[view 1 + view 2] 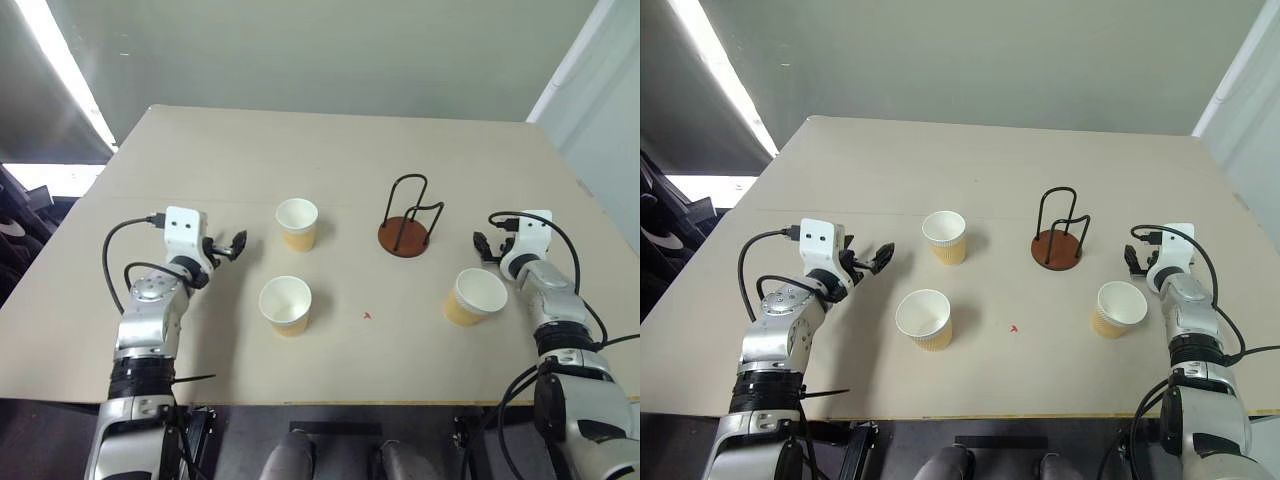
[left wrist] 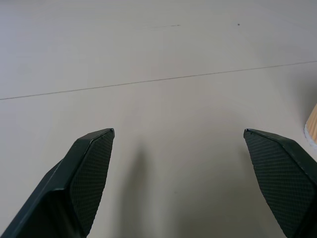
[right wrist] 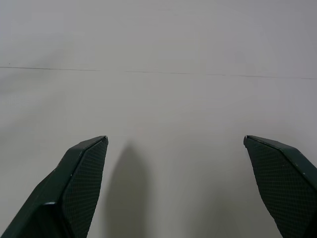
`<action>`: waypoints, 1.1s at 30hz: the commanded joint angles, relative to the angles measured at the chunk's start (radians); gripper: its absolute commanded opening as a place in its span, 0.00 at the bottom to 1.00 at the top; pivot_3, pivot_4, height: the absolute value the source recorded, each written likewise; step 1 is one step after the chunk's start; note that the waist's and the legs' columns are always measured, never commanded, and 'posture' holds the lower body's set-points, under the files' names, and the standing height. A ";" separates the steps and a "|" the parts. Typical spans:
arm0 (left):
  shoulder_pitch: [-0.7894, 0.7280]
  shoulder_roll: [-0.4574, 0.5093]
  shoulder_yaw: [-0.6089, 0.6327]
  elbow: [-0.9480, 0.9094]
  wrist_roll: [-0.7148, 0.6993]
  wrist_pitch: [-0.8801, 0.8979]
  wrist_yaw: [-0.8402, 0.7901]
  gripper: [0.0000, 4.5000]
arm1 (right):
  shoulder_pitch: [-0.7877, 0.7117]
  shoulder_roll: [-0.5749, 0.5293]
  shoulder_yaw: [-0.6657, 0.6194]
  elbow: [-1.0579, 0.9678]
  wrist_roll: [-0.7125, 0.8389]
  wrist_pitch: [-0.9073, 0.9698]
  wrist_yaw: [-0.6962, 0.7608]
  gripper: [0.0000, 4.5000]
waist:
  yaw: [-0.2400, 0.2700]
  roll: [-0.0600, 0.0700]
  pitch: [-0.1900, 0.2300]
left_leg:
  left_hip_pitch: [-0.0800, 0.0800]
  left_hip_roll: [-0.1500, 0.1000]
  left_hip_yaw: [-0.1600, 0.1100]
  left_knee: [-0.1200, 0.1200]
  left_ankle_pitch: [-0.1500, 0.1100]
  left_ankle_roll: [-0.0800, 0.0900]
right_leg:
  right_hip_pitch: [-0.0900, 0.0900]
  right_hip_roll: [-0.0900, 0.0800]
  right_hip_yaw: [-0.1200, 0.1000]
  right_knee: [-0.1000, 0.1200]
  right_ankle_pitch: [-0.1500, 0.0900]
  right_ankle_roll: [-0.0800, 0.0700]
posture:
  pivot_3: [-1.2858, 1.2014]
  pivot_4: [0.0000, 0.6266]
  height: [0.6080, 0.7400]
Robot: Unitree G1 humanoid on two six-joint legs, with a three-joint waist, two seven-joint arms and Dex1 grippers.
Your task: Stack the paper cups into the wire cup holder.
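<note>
Paper cups stand upright and apart on the tan table (image 1: 200, 150). From the left: left gripper (image 1: 236, 243), fingers spread and empty; near cup (image 1: 286, 305); far cup (image 1: 297, 224); empty wire cup holder (image 1: 406, 222); third cup (image 1: 475, 297); right gripper (image 1: 483, 247), likewise spread and empty.

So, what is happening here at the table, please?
A humanoid robot stands at a table with three paper cups and a wire cup holder. Nothing is stacked yet: the holder is empty, and the cups stand apart, one far, one near, one on the robot's right. Both hands are open and hold nothing. The left hand hovers beside the two left cups; the right hand is just beyond the right cup.
</note>
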 commanded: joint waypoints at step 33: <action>-0.219 0.211 -0.082 -0.353 -0.258 0.222 -0.487 1.00 | 0.191 -0.227 -0.041 -0.644 0.287 0.366 0.446 1.00 | -0.001 0.000 0.000 | -0.001 0.000 0.000 -0.001 0.000 0.000 | 0.000 0.000 0.000 -0.001 0.000 0.000 | 0.52 0.24 1.00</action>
